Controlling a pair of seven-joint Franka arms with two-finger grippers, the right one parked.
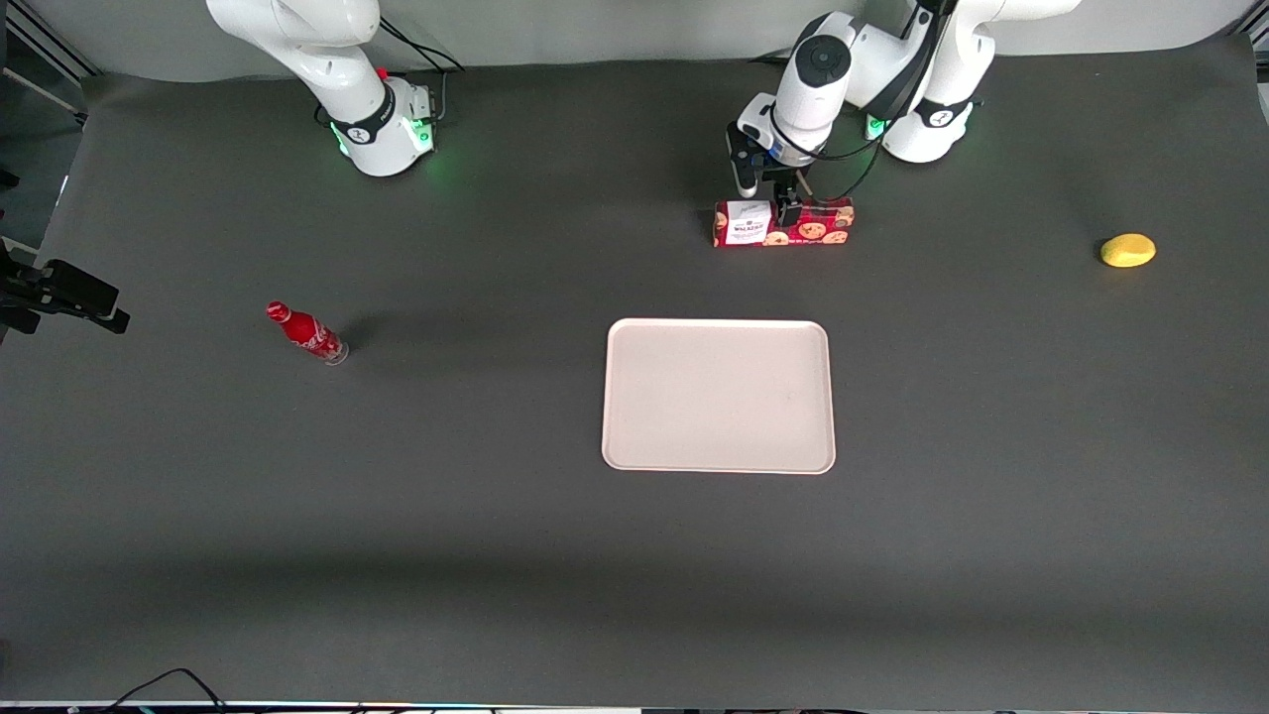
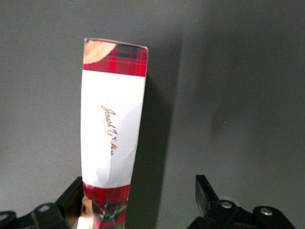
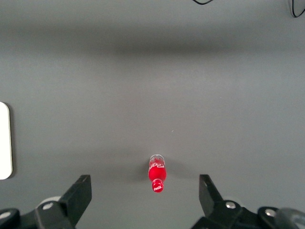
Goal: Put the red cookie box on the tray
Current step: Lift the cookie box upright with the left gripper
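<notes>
My end effector (image 1: 783, 203) is down at the red cookie box (image 1: 783, 222), which lies on the dark worktop (image 1: 496, 555) farther from the front camera than the tray (image 1: 719, 395), at about twelve o'clock from it with a strip of bare surface between them. In the wrist view my fingers are spread wide: one finger (image 2: 71, 193) is touching the side of the box (image 2: 112, 133), the other finger (image 2: 205, 191) stands well apart from it with open worktop in the gap, so I am not pinching anything. The box looks to be resting on the worktop, not lifted.

So I judge the task barely begun. The approach is made; closing on the box, lifting it, carrying it toward six o'clock and setting it down inside the tray's low rim all remain. The tray holds nothing.

A small red bottle (image 1: 307, 333) stands toward the parked arm's end, a yellow lemon-like thing (image 1: 1127, 250) toward mine; neither lies in the way
</notes>
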